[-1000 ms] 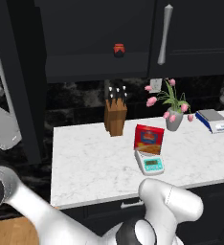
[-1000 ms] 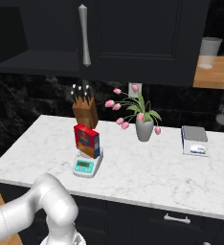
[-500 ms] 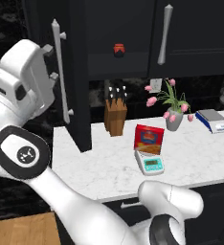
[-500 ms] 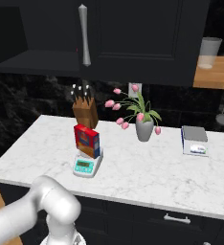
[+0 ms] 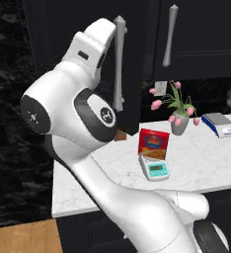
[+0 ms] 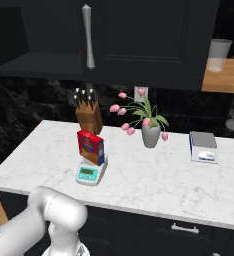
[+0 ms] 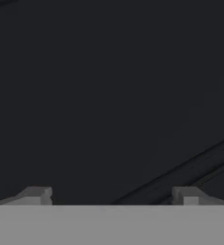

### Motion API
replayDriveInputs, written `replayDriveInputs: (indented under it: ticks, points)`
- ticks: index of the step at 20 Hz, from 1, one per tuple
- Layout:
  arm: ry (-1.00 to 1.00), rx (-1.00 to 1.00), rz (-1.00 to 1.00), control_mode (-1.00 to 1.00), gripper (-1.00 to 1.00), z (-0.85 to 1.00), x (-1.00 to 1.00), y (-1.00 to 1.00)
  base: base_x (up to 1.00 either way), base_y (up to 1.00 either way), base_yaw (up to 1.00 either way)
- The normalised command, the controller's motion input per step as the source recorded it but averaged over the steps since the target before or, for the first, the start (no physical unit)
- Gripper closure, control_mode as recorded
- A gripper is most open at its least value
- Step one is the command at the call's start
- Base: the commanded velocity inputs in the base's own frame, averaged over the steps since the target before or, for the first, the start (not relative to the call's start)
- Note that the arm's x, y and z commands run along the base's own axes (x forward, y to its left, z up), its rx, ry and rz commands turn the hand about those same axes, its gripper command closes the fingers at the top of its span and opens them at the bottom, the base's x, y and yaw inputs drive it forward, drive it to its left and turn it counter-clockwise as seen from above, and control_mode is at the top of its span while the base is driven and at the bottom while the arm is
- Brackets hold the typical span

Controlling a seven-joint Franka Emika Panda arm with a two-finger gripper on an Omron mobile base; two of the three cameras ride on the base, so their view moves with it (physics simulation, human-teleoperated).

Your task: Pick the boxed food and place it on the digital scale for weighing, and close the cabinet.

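Hand view: the gripper (image 7: 111,196) has its two finger tips set wide apart with nothing between them, close in front of a black panelled surface whose grooves run slantwise across the lower right; it looks like a face of the cabinet (image 7: 109,86), though which door cannot be told.

Taking the digital scale (image 5: 154,169) as the landmark: it sits on the white marble counter (image 5: 88,183), toward the front edge, its teal display facing forward. The boxed food (image 5: 153,145) stands upright on the scale's plate, red with its blue oval and orange picture facing the cameras. The right base view gives the same: box (image 6: 91,147) on scale (image 6: 91,173), near the front of the counter (image 6: 139,185).

Behind the scale, near the wall, is a wooden knife block (image 6: 88,113). To the scale's right and further back stands a grey vase of pink tulips (image 6: 150,130). Well beyond that, at the far right of the counter, lies a second scale with a blue edge (image 6: 203,147).

Above and behind the scale hangs the cabinet (image 6: 139,40). In the left base view the arm's upper part rises beside its left door (image 5: 78,54), at the long silver handle (image 5: 119,64); that door stands angled out from the cabinet front. The right door (image 5: 201,39) lies flush.
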Motion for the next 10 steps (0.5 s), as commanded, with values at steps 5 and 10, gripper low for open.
replayDriveInputs:
  ticks: [5, 10]
  points:
    - [0.29, 0.20, 0.17, -1.00, -1.00, 0.01, 0.74, -1.00, 0.00, 0.00, 0.00]
    - [0.22, 0.21, 0.21, -1.00, -1.00, 0.00, 1.00, -1.00, 0.00, 0.00, 0.00]
